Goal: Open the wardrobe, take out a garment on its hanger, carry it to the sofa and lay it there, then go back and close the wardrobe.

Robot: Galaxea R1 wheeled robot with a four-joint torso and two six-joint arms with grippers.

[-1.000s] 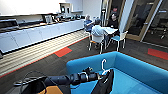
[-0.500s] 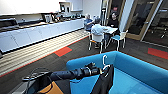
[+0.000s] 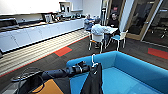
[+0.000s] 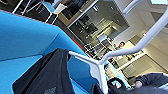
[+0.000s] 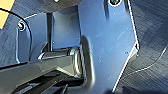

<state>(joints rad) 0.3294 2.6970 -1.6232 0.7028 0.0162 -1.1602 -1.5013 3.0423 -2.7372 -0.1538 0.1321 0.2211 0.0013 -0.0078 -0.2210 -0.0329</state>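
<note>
My left gripper (image 3: pixel 87 67) reaches in from the left and is shut on the white hanger (image 3: pixel 93 60) just below its hook. The black garment (image 3: pixel 93 81) hangs from it over the near left corner of the turquoise sofa (image 3: pixel 135 72). In the left wrist view the hanger (image 4: pixel 100 65) runs close past the camera. The garment (image 4: pixel 47 75) drapes below it against the sofa's blue upholstery (image 4: pixel 22 37). The right wrist view faces the robot's own blue plate above dark carpet.
Behind the sofa, people sit at a white table (image 3: pixel 111 30) with white-and-blue chairs (image 3: pixel 120 37). A long white counter (image 3: pixel 37 32) runs along the left wall. Orange floor patches (image 3: pixel 63 51) mark the dark carpet. Glass doors (image 3: pixel 142 17) stand at the right.
The room has not shifted in the picture, so the camera has stayed still; only my left arm has moved. My left gripper still holds the hanger with the garment over the sofa's near corner.
</note>
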